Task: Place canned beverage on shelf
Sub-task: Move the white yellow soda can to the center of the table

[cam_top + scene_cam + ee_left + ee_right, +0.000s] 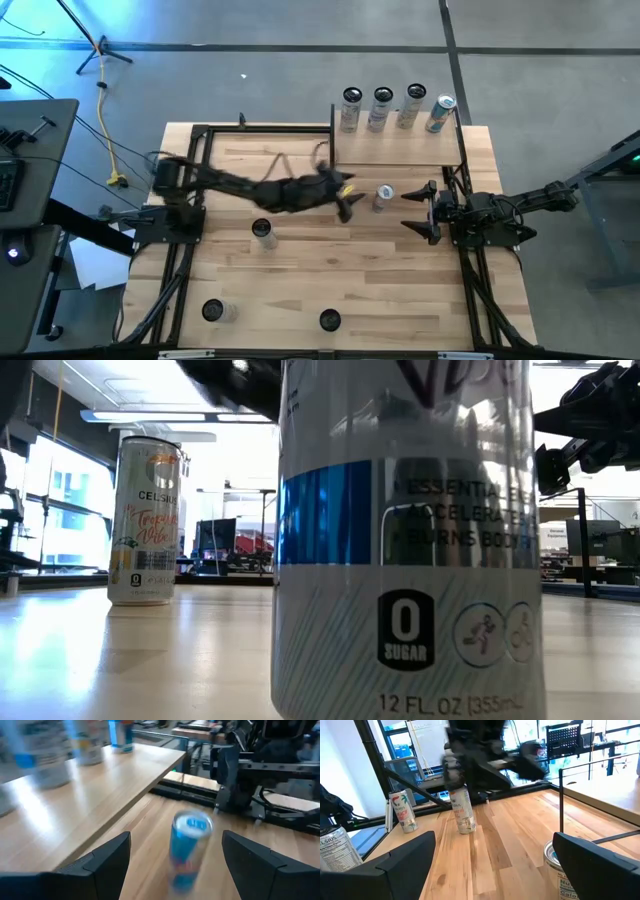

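A blue canned beverage (383, 197) stands upright on its base on the tabletop, just in front of the shelf (400, 148). In the left wrist view the can (190, 847) shows a little beyond my left gripper (176, 840), whose fingers are partly open and clear of it. My left gripper (347, 200) hovers to the can's left. The shelf (100, 785) holds several cans (381, 108) along its far edge. My right gripper (420, 210) waits open to the right of the can (559, 870).
Three more cans stand on the tabletop: one near the middle (262, 232) and two by the near edge (215, 311) (330, 320). The last fills the low view (410, 540), with another behind it (148, 520). Black frame rails (185, 260) run along both sides.
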`<act>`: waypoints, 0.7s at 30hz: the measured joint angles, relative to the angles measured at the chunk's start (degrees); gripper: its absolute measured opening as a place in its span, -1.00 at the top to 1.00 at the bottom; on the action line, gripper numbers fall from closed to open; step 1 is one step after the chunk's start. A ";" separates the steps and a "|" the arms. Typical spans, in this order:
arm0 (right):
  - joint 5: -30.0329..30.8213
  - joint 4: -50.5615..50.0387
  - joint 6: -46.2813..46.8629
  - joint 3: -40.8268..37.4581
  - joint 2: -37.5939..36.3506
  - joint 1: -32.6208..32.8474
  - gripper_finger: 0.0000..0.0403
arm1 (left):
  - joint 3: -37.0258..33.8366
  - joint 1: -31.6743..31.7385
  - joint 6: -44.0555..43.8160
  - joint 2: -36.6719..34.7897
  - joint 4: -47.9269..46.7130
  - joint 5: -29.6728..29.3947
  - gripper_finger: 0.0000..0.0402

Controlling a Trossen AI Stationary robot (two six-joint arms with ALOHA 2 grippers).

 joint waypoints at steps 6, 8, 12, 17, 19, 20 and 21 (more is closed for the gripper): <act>0.00 0.00 0.00 0.00 0.00 0.01 -0.93 | -15.61 -12.74 -4.28 -16.96 -1.18 -23.19 -0.41; 0.00 0.00 0.00 0.00 0.00 0.01 -0.93 | -18.74 -18.15 -4.13 -20.98 -1.51 -32.18 -0.41; -0.03 0.00 0.00 0.00 0.00 0.02 -0.93 | -22.10 -27.44 -5.12 -25.09 -5.02 -44.89 -0.41; -0.05 0.00 0.00 0.00 0.00 0.02 -0.93 | -23.61 -35.85 -12.94 -25.66 -12.26 -55.44 -0.41; -0.05 0.00 0.00 0.00 0.00 0.00 -0.93 | -24.15 -38.41 -15.86 -25.53 -14.55 -58.78 -0.41; -0.05 0.00 0.00 0.00 0.00 0.02 -0.93 | -24.62 -39.59 -17.51 -25.48 -15.76 -60.21 -0.41; -0.05 0.00 0.00 0.00 0.00 0.02 -0.93 | -25.14 -40.78 -19.31 -25.35 -17.19 -61.55 -0.41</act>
